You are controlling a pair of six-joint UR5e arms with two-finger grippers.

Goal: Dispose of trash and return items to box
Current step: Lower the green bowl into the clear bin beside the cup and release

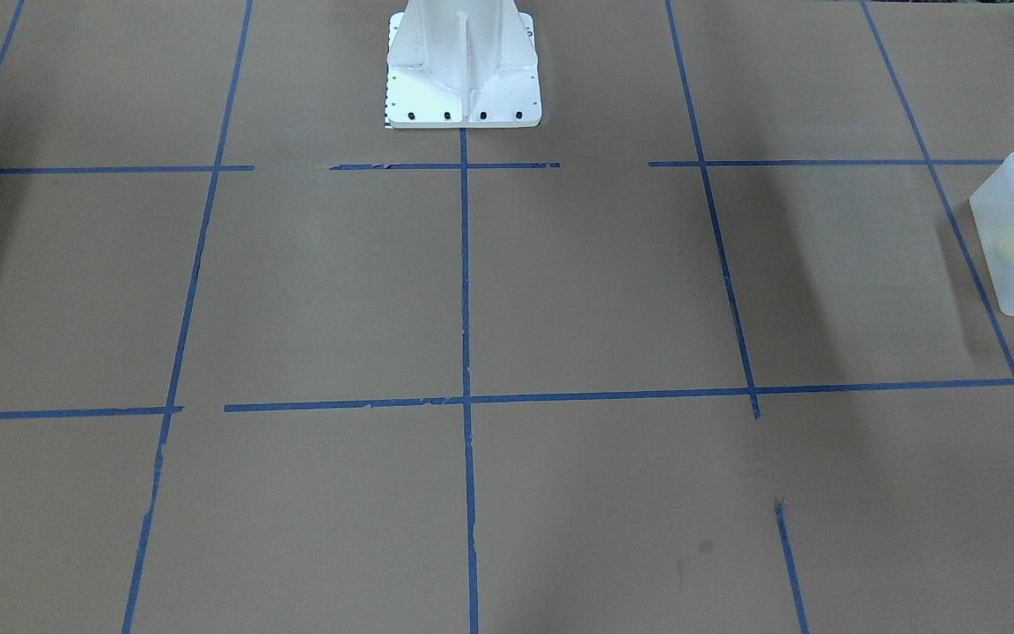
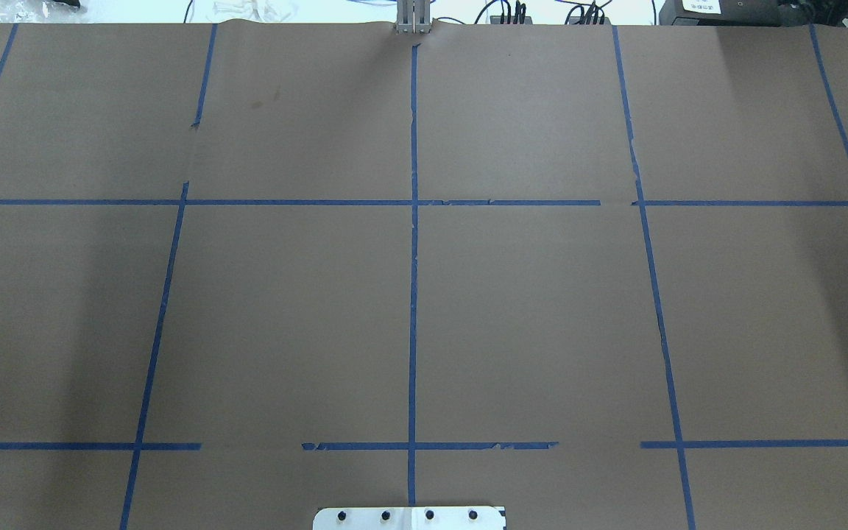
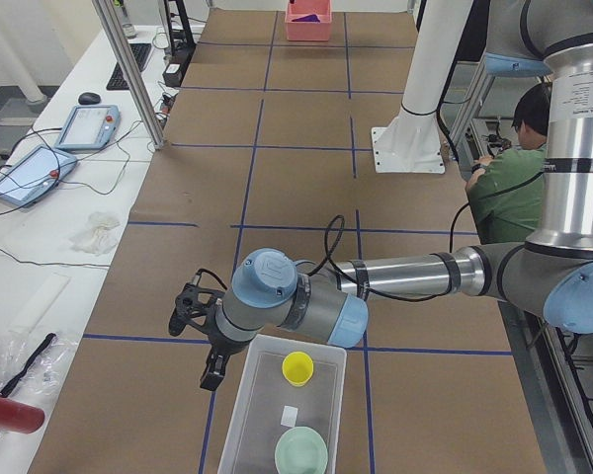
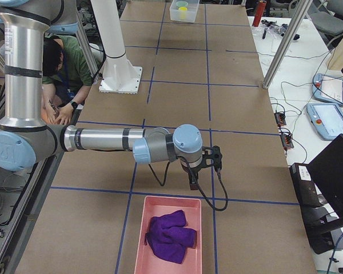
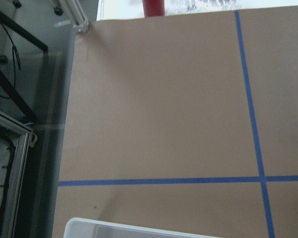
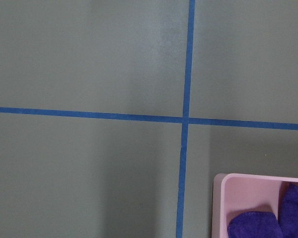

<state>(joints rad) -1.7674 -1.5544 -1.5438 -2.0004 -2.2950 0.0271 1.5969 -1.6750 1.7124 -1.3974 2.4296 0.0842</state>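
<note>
Well, left gripper (image 3: 186, 308) low beside the box (image 3: 262, 395), right gripper (image 4: 215, 157) low by the pink tray (image 4: 160, 206), arms outstretched, both grippers wide open.

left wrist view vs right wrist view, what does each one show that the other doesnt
Only the left wrist view shows the rim of the frosted white bin at its bottom edge, the table's side edge with metal frames beyond it, and a red object at the top. Only the right wrist view shows a corner of the pink tray with a purple cloth in it. Both show the brown paper table cover crossed by blue tape lines.
</note>
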